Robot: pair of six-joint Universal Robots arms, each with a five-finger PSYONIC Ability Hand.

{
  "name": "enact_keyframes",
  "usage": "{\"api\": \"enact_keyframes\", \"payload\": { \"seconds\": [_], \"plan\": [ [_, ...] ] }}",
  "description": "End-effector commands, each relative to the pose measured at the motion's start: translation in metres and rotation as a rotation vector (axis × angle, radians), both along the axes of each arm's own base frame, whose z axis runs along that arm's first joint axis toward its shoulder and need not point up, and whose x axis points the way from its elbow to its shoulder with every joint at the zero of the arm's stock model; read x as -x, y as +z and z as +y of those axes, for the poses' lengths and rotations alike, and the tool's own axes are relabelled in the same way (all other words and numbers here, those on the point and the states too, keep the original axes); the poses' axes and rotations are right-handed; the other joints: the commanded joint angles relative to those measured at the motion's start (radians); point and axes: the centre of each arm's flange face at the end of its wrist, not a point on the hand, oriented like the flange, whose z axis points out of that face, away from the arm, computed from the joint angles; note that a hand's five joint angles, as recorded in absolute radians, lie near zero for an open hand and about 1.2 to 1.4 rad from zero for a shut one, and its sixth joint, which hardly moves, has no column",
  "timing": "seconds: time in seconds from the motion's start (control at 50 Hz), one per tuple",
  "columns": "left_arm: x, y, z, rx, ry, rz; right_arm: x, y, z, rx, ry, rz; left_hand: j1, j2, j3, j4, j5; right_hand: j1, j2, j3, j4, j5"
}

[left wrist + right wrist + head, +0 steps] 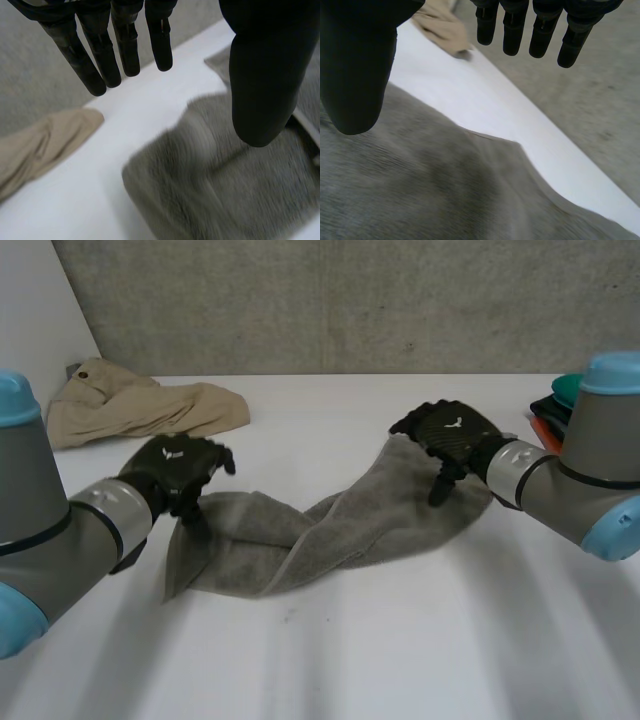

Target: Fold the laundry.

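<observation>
1. Grey towel (300,540): lies on the white bench (400,650), stretched between both arms, twisted once near its middle and bunched. No fold is made; judged at the start, with untwisting, flattening and every fold left.
2. Beige garment (140,405): crumpled at the bench's far left, well apart from the towel, unfolded; judged untouched laundry.
3. Left robot hand (180,468): over the towel's left end. Its fingers are straight, the thumb stands apart, and nothing is held. Whether it touches the cloth cannot be told.
4. Right robot hand (450,435): over the towel's right end, near the far edge. Fingers straight, thumb spread wide, holding nothing; the cloth lies under the palm.
5. Teal and dark items (552,405): at the bench's right edge behind the right arm; kind cannot be told.
</observation>
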Motion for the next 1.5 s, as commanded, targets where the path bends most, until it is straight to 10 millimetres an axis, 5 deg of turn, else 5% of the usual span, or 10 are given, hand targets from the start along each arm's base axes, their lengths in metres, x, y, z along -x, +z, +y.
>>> {"api": "enact_keyframes", "payload": {
  "seconds": [0.02, 0.26, 0.3, 0.34, 0.56, 0.72, 0.86, 0.94, 1.08, 1.5],
  "plan": [
    [-0.006, -0.038, -0.011, -0.03, -0.003, -0.079, -0.02, -0.006, 0.015, 0.017, 0.091, 0.1, -0.011, -0.009, -0.01, 0.006, 0.01, -0.026, -0.019, -0.018, -0.028, 0.004],
    [-0.006, -0.075, -0.049, 0.028, -0.017, -0.207, -0.051, -0.038, 0.04, 0.012, 0.197, 0.135, -0.065, -0.062, -0.063, -0.047, -0.043, -0.032, -0.025, -0.024, -0.034, -0.002],
    [-0.004, -0.077, -0.051, 0.026, -0.024, -0.215, -0.059, -0.039, 0.04, 0.043, 0.215, 0.135, 0.111, 0.113, 0.113, 0.128, 0.132, -0.029, -0.022, -0.021, -0.031, 0.001],
    [-0.003, -0.08, -0.049, 0.001, -0.033, -0.22, -0.071, -0.043, 0.036, 0.094, 0.248, 0.145, 0.798, 0.8, 0.8, 0.815, 0.819, -0.024, -0.016, -0.015, -0.025, 0.007],
    [-0.012, -0.016, -0.044, 0.094, 0.032, -0.131, -0.088, -0.053, 0.022, 0.093, 0.312, 0.184, 0.954, 0.956, 0.956, 0.971, 0.975, 0.05, 0.057, 0.058, 0.048, 0.08],
    [-0.011, 0.011, -0.053, 0.185, 0.05, -0.091, -0.1, -0.058, 0.009, 0.147, 0.314, 0.179, 0.954, 0.956, 0.956, 0.971, 0.975, 1.116, 1.123, 1.124, 1.114, 1.146],
    [-0.003, 0.044, -0.098, 0.327, 0.095, -0.045, -0.107, 0.011, -0.043, 0.535, 0.015, 0.017, 0.954, 0.956, 0.956, 0.971, 0.975, 1.119, 1.126, 1.127, 1.118, 1.149],
    [0.002, 0.1, -0.125, 0.508, 0.166, 0.042, -0.104, 0.099, -0.048, 0.768, -0.16, -0.23, 0.954, 0.956, 0.956, 0.971, 0.975, 1.119, 1.126, 1.127, 1.118, 1.149],
    [0.005, 0.143, -0.137, 0.608, 0.245, 0.197, -0.087, 0.124, -0.021, 0.762, -0.203, -0.222, 0.954, 0.956, 0.956, 0.971, 0.975, 1.119, 1.126, 1.127, 1.118, 1.149],
    [-0.007, -0.062, -0.155, 0.055, 0.233, -0.022, -0.064, -0.07, 0.101, 0.183, -0.022, 0.151, 0.954, 0.956, 0.956, 0.971, 0.975, 1.081, 1.088, 1.089, 1.079, 1.111]
  ]
}}
